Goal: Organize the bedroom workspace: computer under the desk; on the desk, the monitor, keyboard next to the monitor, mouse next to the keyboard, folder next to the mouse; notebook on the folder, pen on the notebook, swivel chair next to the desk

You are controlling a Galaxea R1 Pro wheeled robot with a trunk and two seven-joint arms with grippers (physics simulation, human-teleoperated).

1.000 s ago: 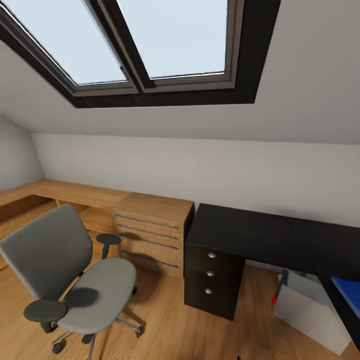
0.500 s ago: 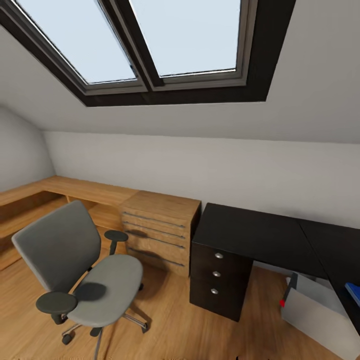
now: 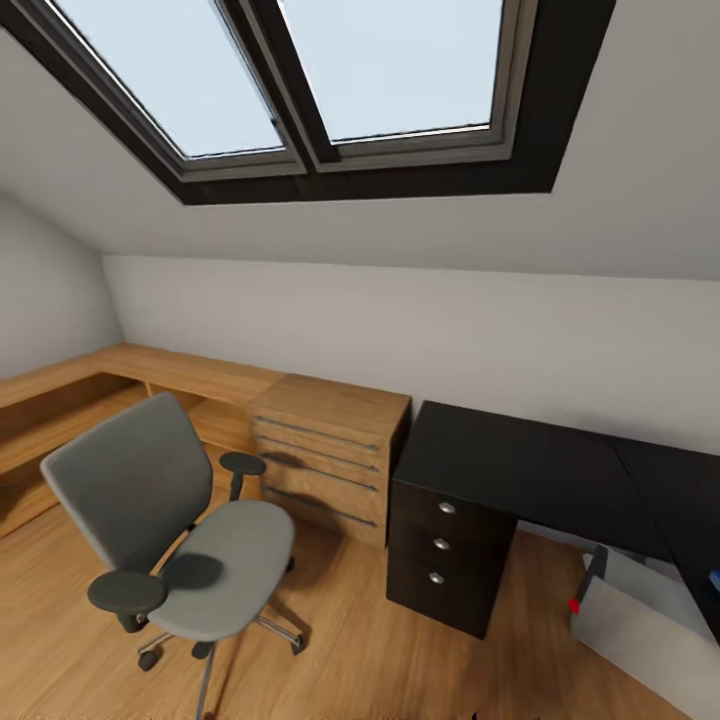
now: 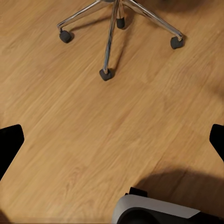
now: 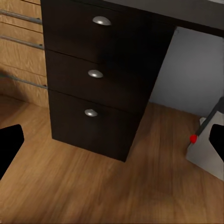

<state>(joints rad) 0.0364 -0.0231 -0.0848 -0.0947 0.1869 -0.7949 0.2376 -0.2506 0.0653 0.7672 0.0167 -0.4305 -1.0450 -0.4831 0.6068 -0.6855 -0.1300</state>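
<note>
The swivel chair (image 3: 190,540) stands on the wood floor at the left of the head view, its grey seat bare. Its metal star base (image 4: 112,28) with castors lies ahead of my left gripper (image 4: 112,144), which hangs open over the floor. At the right stands the black desk (image 3: 520,465), its top bare where it shows. My right gripper (image 5: 112,140) is open, facing the desk's drawer unit (image 5: 98,74). The light grey computer (image 3: 640,620) sits under the desk, with a red light (image 5: 193,138). A blue sliver of the folder (image 3: 715,578) shows at the desk's right edge.
A light wood chest of drawers (image 3: 325,465) stands against the desk's left side, with a low wooden ledge (image 3: 100,375) running on to the left. A dark-framed roof window (image 3: 320,80) is overhead. Part of my own base (image 4: 154,212) shows over the floor.
The camera has turned left: chair, chest and desk shifted right in the picture, and the blue folder slid almost out at the right edge. Nothing itself moved.
</note>
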